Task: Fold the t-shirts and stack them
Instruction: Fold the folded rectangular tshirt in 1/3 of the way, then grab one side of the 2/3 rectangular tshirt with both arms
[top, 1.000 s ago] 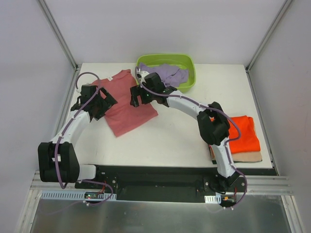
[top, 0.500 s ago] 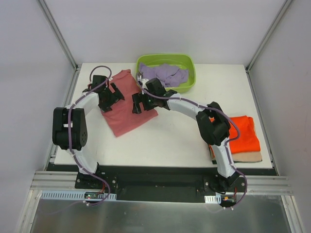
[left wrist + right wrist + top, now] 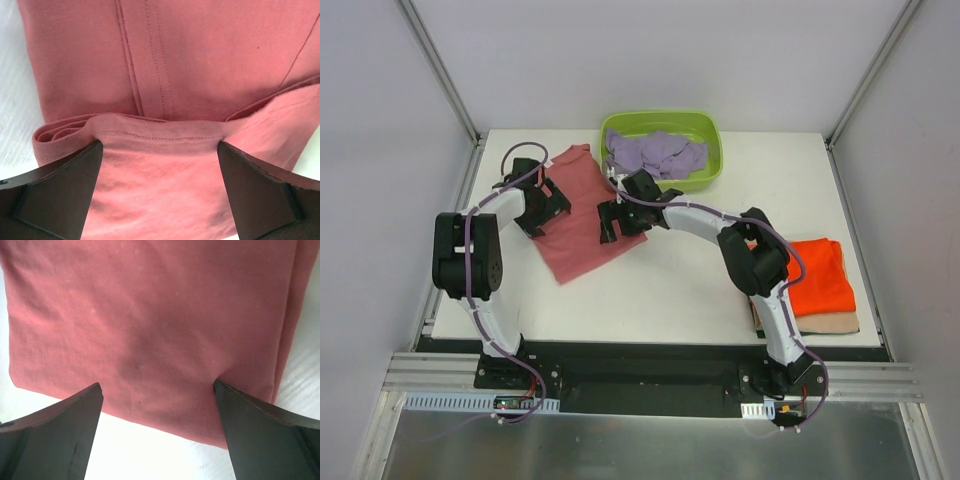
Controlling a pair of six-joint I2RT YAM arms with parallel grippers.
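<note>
The salmon-red t-shirt [image 3: 582, 225] lies flat on the left half of the table, partly folded. My left gripper [image 3: 542, 206] is open over its left edge; in the left wrist view the left gripper [image 3: 160, 147] straddles a folded sleeve and hem of the shirt [image 3: 200, 65]. My right gripper [image 3: 612, 220] is open at the shirt's right edge, and in the right wrist view the right gripper [image 3: 157, 386] spans the cloth [image 3: 150, 315] just above bare table. Neither holds anything.
A lime-green tub [image 3: 712, 128] at the back holds a crumpled lavender t-shirt [image 3: 658, 154]. At the right front a folded orange t-shirt [image 3: 823, 275] rests on a tan one [image 3: 825, 324]. White table [image 3: 680, 290] with frame posts at the back corners.
My left arm has swung its elbow forward and lowered its gripper onto the shirt's left edge. My right gripper has dropped slightly toward the shirt's right edge. Both stay open.
</note>
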